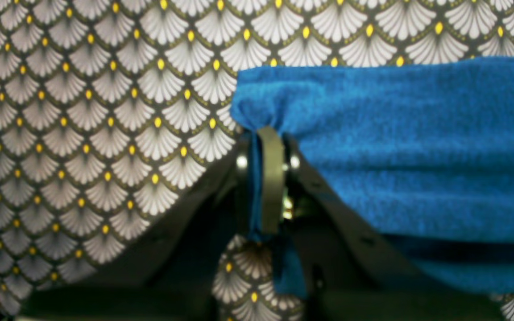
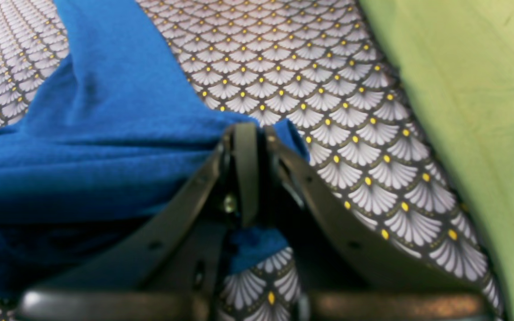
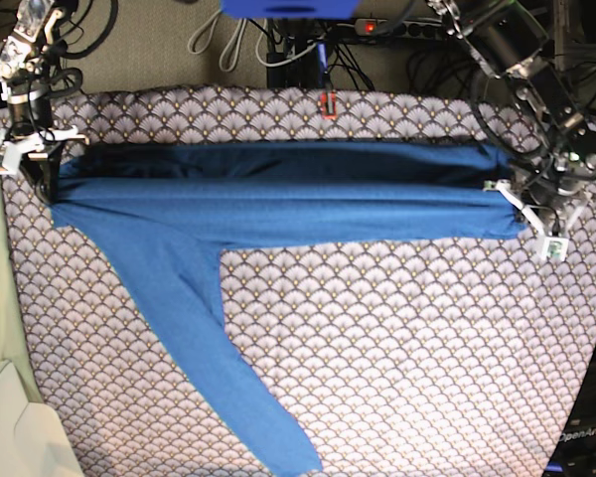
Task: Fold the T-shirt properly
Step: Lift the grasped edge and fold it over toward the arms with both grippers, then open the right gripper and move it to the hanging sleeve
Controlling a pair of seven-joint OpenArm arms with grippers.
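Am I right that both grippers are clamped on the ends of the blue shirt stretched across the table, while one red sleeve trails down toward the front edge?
Not quite: the trailing sleeve is blue, like the rest of the shirt, as the base view shows. The left gripper and right gripper are indeed clamped on its ends.

T-shirt (image 3: 278, 199) sleeve tip cut off at base view's bottom edge.

Blue T-shirt (image 3: 278, 204) stretched, sleeve trailing

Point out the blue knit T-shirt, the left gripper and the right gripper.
Blue knit T-shirt (image 3: 278, 204): base view, stretched body.
Left gripper (image 1: 269, 133): left wrist view, closed tips pinching cloth.
Right gripper (image 2: 250, 129): right wrist view, closed tips pinching cloth.
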